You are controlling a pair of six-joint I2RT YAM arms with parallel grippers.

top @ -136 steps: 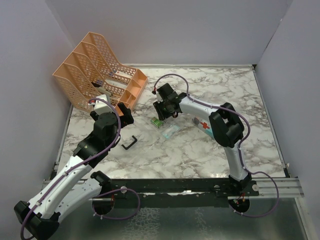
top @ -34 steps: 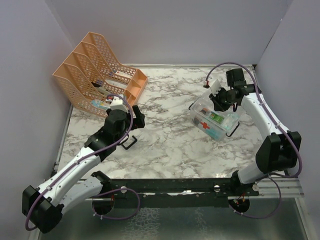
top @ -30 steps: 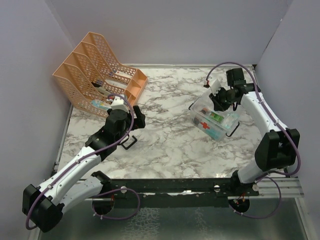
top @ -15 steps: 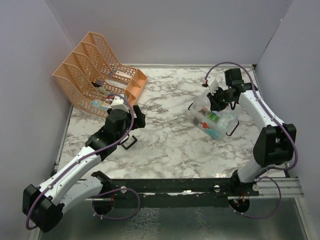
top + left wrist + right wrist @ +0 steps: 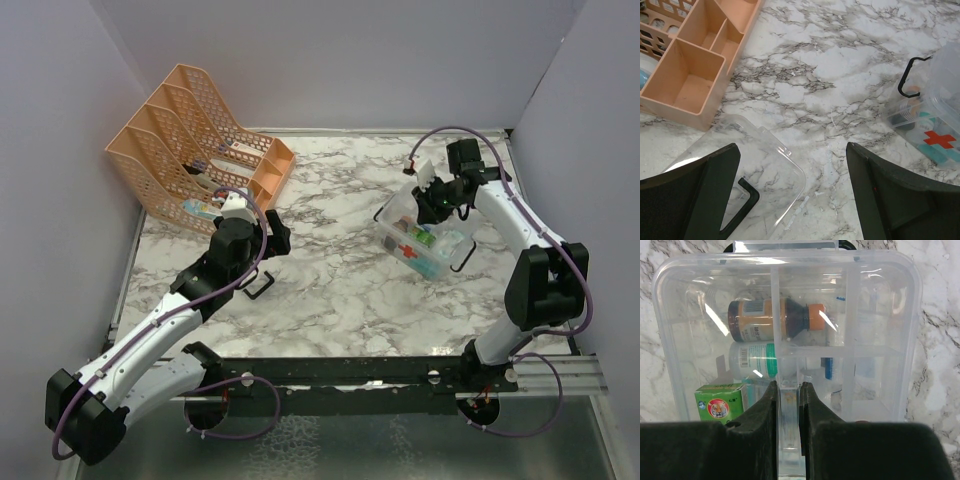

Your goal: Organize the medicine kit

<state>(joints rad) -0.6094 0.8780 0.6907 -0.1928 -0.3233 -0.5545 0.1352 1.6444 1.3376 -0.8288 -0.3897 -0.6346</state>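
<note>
While clamped together on a clear divider wall inside the medicine kit (image 5: 420, 240), the right gripper (image 5: 788, 390) stands over a brown bottle (image 5: 775, 320) and a green box (image 5: 720, 402), toward the table's (image 5: 350, 290) right edge. Bare marble lies between the kit and the left gripper (image 5: 792, 155). That gripper's jaws are wide apart above a clear lid (image 5: 760, 160) beside the peach rack (image 5: 190, 140) at the far left corner.

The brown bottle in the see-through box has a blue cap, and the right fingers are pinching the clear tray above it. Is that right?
Not quite: the brown bottle has an orange cap, not blue, as the right wrist view shows. The rest is right: the right fingers pinch the clear tray above it.
</note>
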